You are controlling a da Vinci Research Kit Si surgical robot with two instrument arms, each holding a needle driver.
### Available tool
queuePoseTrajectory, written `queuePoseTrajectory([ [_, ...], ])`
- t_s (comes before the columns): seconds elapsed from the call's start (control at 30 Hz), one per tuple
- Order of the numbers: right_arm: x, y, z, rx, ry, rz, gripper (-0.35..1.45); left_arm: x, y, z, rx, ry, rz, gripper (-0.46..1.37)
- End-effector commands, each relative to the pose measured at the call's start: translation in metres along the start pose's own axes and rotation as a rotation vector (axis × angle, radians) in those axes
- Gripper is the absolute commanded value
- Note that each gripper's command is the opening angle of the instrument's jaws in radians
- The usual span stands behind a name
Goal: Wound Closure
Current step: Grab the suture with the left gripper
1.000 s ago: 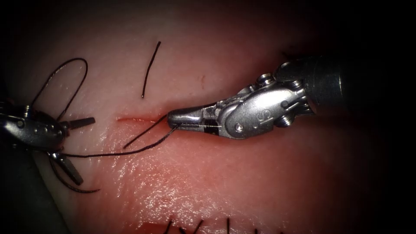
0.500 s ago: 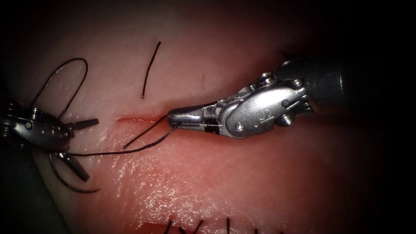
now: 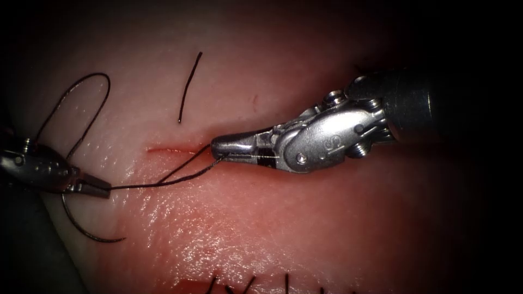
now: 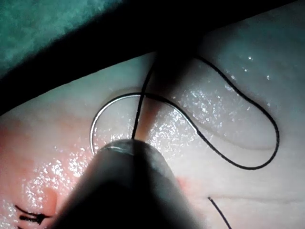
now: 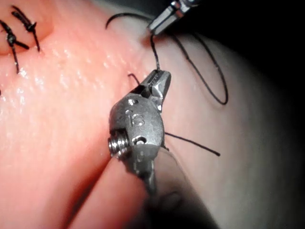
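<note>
Now, from the endoscope, the left hand [image 3: 103,189] sits at the far left of the tissue [image 3: 283,234], its jaws together and clamped on the thread [image 3: 163,182]; half a second ago those jaws stood wide apart around the same strand. From that hand the thread runs taut to the right hand [image 3: 218,148], whose jaws are pressed together on it right at the cut [image 3: 169,148]. A second strand leaves the cut just beside the right hand's tip and slants down across the taut one. The needle [image 3: 87,231] lies loose on the tissue just below the left hand, held by neither hand and not in the tissue, well to the left of the cut. A loop of thread arcs above the left hand. A cut end of thread [image 3: 189,87] lies up and away from the right hand. Stitches [image 3: 248,283] show far below it.

From the left wrist, the thread [image 4: 143,102] rises straight from the hand and crosses the needle [image 4: 114,102], which curves on the tissue just beyond it.

From the right wrist, the right hand [image 5: 161,82] grips the thread [image 5: 155,55], which leads on to the left hand [image 5: 155,26] just beyond.
</note>
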Motion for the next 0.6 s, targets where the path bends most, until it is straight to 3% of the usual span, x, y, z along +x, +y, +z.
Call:
queuePoseTrajectory([
  [0.03, -0.0003, 0.0000, 0.0000, -0.004, -0.005, -0.001, -0.35, -0.0003, -0.0008, -0.0002, -0.020, -0.011, 0.016, -0.35],
  [0.3, -0.0018, -0.0002, -0.0005, -0.010, -0.020, 0.035, -0.35, -0.0034, -0.0052, -0.0022, -0.068, -0.080, 0.063, -0.35],
  [0.6, -0.0020, -0.0006, -0.0004, -0.011, -0.022, 0.137, -0.35, -0.0079, -0.0068, -0.0055, -0.097, -0.208, 0.065, -0.35],
])
